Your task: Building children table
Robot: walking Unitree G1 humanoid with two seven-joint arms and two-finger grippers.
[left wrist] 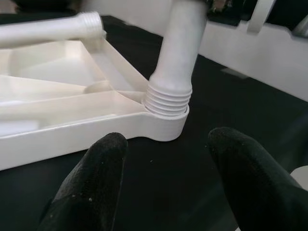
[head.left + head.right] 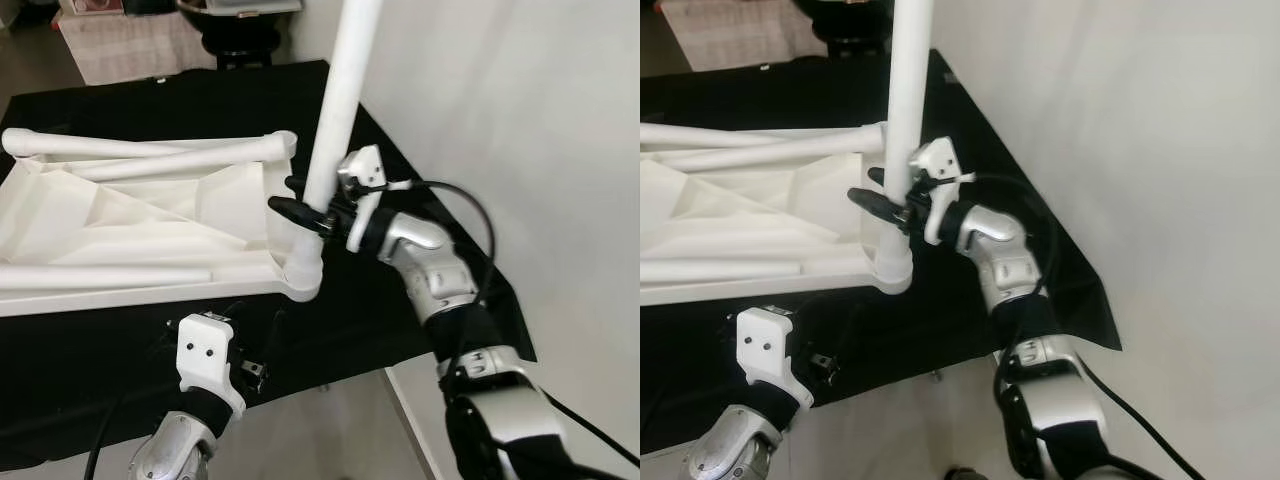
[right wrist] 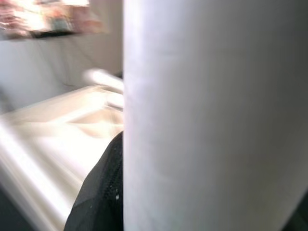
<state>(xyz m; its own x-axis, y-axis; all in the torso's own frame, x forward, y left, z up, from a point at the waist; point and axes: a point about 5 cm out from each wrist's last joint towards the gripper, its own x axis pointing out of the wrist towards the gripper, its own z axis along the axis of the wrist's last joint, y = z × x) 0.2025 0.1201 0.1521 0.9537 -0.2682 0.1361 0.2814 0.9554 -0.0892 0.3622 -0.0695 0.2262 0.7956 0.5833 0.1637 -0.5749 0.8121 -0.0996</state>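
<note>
1. You will find no readable text, label, brand, number or sign in any of these views.
2. The white tabletop (image 2: 150,230) and the upright white leg (image 2: 340,90) you see carry no print or marking.
3. The white wrist housings above the fingers show you only screw holes, no lettering.
4. The items far back in the room are too blurred for you to read anything on them.
</note>
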